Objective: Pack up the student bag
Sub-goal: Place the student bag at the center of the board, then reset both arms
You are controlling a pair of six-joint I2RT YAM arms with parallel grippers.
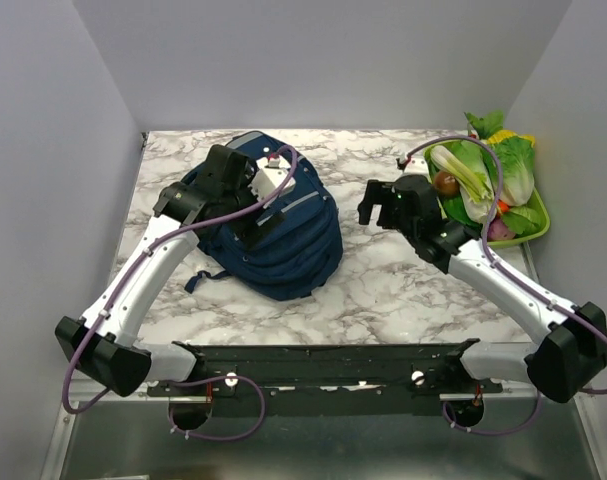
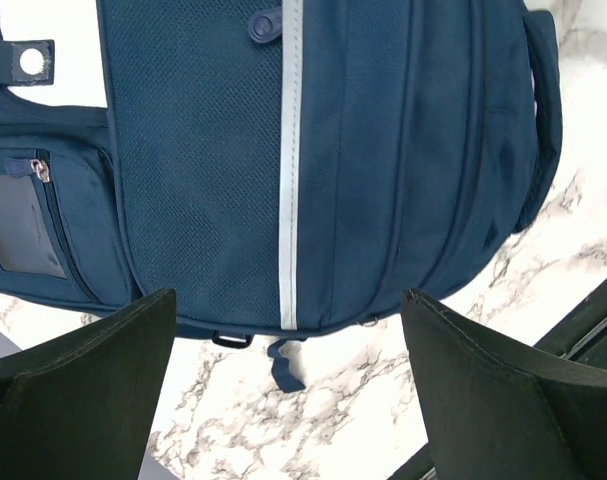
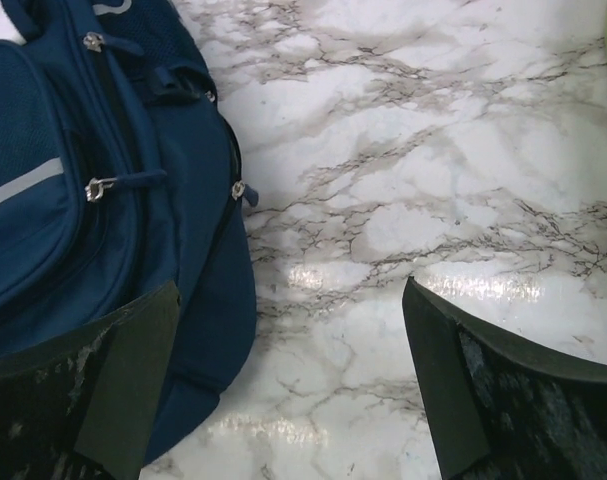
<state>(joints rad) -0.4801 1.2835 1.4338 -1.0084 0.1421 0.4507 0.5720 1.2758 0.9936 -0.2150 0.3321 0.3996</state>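
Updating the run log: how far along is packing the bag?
Done: the backpack lies on the table, and its visible zippers look closed; the contents are hidden. In hand: nothing. The left gripper is open above the bag and the right gripper is open at its edge. Left: hard to say; the only loose items are vegetables in a green tray.
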